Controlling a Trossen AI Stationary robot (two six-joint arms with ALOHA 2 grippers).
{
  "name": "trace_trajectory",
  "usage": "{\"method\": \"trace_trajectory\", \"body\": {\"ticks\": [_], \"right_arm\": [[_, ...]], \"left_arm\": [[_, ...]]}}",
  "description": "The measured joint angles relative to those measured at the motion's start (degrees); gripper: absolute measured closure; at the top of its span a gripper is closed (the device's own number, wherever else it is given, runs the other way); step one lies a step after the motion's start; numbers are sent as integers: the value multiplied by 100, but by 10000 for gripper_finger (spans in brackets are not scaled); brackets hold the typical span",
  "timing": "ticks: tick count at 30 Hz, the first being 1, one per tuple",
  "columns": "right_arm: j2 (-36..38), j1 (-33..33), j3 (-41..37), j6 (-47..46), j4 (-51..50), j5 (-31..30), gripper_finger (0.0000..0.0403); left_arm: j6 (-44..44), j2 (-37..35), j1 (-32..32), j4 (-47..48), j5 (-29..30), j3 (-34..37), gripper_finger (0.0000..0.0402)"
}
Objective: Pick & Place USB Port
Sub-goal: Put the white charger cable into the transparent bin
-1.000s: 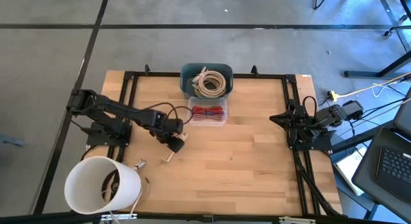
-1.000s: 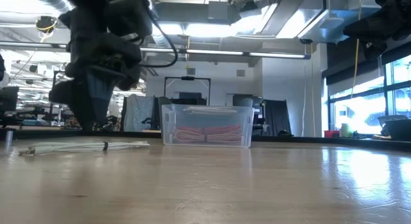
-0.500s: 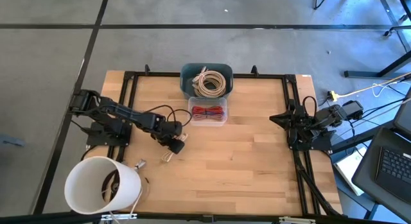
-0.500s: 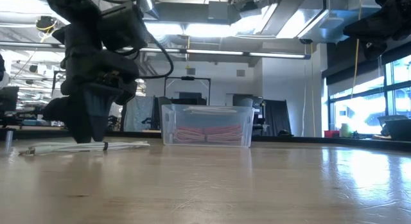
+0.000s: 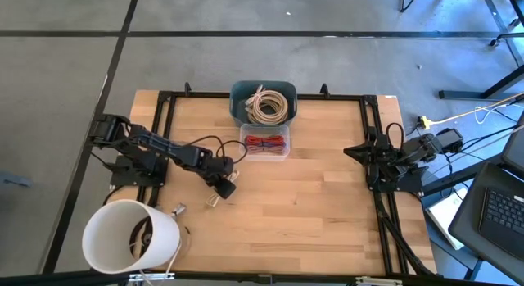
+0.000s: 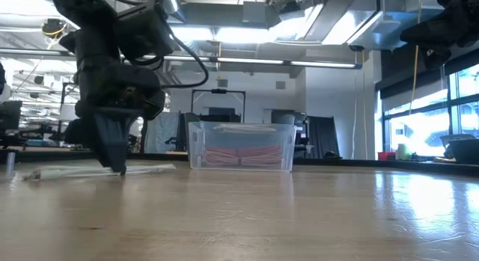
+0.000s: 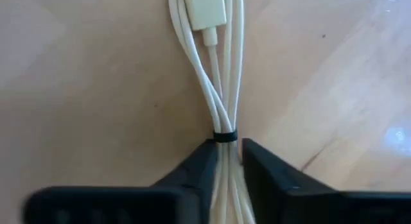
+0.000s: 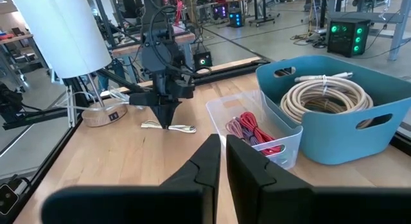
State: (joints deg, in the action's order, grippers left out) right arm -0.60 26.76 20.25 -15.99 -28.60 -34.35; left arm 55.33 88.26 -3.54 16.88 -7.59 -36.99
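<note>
the left gripper (image 7: 228,153) is down on the table (image 5: 311,204), its 2 fingers (image 7: 196,169) pressed in against a bundled white cable (image 7: 221,89) right at its black tie (image 7: 225,136). the cable lies flat on the wood, left of centre, just in front of the clear box (image 5: 265,143) of red wires, with the blue bin (image 5: 263,104) of coiled cord behind that. a white lamp shade (image 5: 129,235) crowds the near left corner. wide bare wood lies to the right. the right gripper (image 8: 222,153) waits near the right edge, fingers nearly together, holding nothing.
</note>
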Motion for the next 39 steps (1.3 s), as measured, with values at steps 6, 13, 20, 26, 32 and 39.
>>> {"method": "trace_trajectory", "body": {"ticks": [6,13,20,26,32,39], "right_arm": [[0,0,0,3,0,0,372],[0,0,0,-9,0,0,372],[-2,-2,-2,-5,-7,-1,372],[0,0,-2,0,-2,-2,373],[-2,0,-2,3,-2,-4,373],[-2,-2,-2,-7,-2,-4,373]], "left_arm": [[-313,8,-3,-35,206,2,391],[-423,-728,-5,91,418,28,396],[-493,-2123,95,223,646,24,397],[-1561,-3107,705,-1452,511,7,398],[-3068,-2892,1873,-385,-143,-1063,398],[-4964,-1511,2704,1189,-659,-2886,398]]}}
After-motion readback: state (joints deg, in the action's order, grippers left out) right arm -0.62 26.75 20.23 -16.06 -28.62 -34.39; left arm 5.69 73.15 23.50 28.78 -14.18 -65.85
